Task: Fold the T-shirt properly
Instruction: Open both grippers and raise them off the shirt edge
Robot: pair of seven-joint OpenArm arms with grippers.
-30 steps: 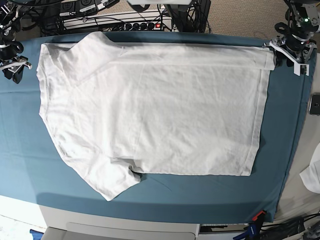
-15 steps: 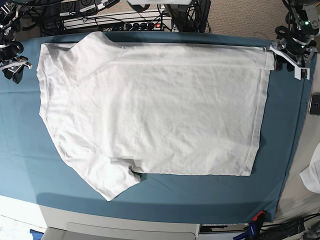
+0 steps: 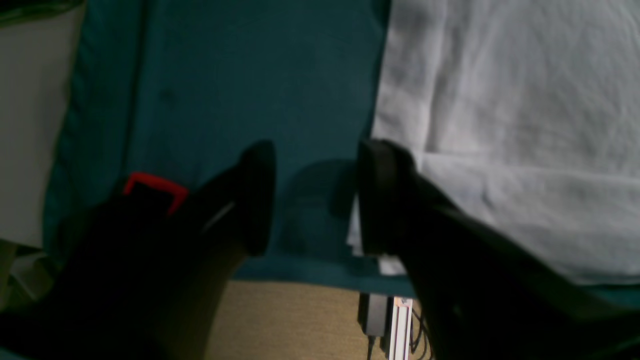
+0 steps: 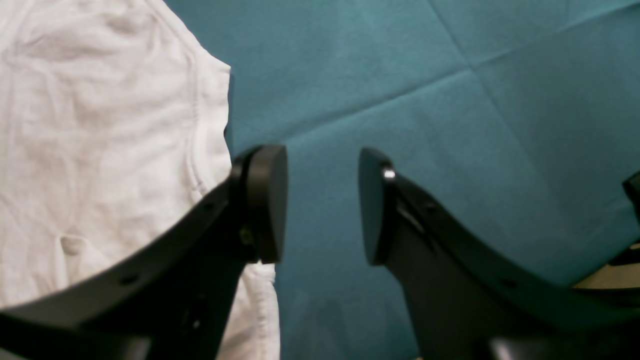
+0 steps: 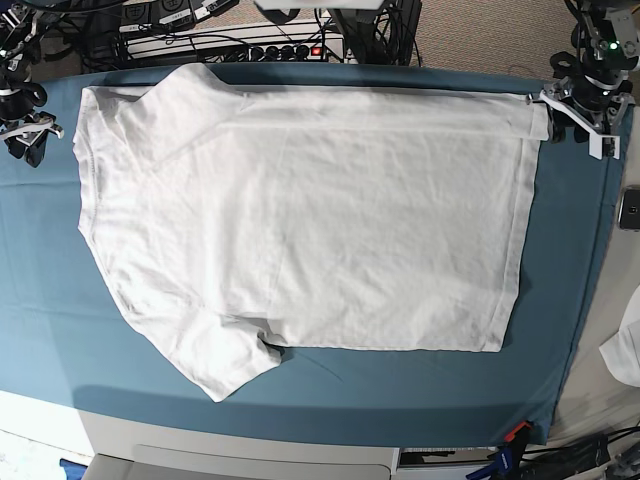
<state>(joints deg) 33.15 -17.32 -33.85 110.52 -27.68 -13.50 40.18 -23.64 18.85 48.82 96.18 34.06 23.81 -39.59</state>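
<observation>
The white T-shirt (image 5: 300, 220) lies flat on the teal cloth (image 5: 420, 390), collar side to the left and hem to the right, with one sleeve (image 5: 225, 360) pointing toward the front edge. A narrow strip along its far edge is folded over. My left gripper (image 5: 578, 115) hovers open at the shirt's far right corner. In the left wrist view the left gripper (image 3: 315, 200) has only teal cloth between its fingers, and the T-shirt (image 3: 500, 125) is beside one finger. My right gripper (image 5: 30, 128) stands open just left of the shirt; the right wrist view shows the right gripper (image 4: 320, 205) empty beside the T-shirt's collar side.
A power strip and cables (image 5: 240, 45) run behind the far edge. A dark device (image 5: 630, 210) and a white fabric scrap (image 5: 625, 350) lie off the cloth on the right. A red clip (image 5: 516, 432) holds the cloth's front right corner.
The left gripper has barely moved at the far right corner. The shirt and the right gripper have not moved.
</observation>
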